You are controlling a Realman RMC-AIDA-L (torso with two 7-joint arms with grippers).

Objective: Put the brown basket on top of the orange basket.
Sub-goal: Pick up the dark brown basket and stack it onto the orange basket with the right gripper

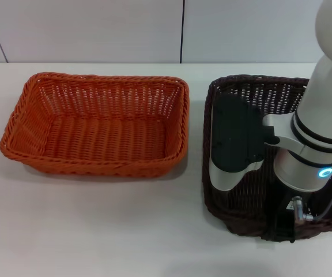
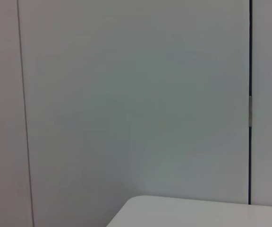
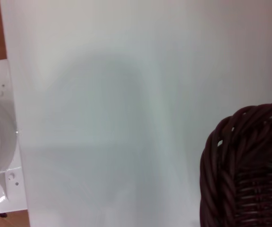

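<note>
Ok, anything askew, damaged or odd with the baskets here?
Nothing stands out. The orange basket and brown basket sit upright, side by side and apart, on the table. The right gripper is at the brown basket's near rim.

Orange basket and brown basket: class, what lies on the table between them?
Nothing. In the head view, only a narrow strip of bare white table separates the orange basket from the brown basket; they do not touch.

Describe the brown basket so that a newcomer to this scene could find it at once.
On the white table stand two woven baskets side by side. The brown basket is on the robot's right, under the right arm. Its near-black weave sets it apart from the orange basket.
</note>
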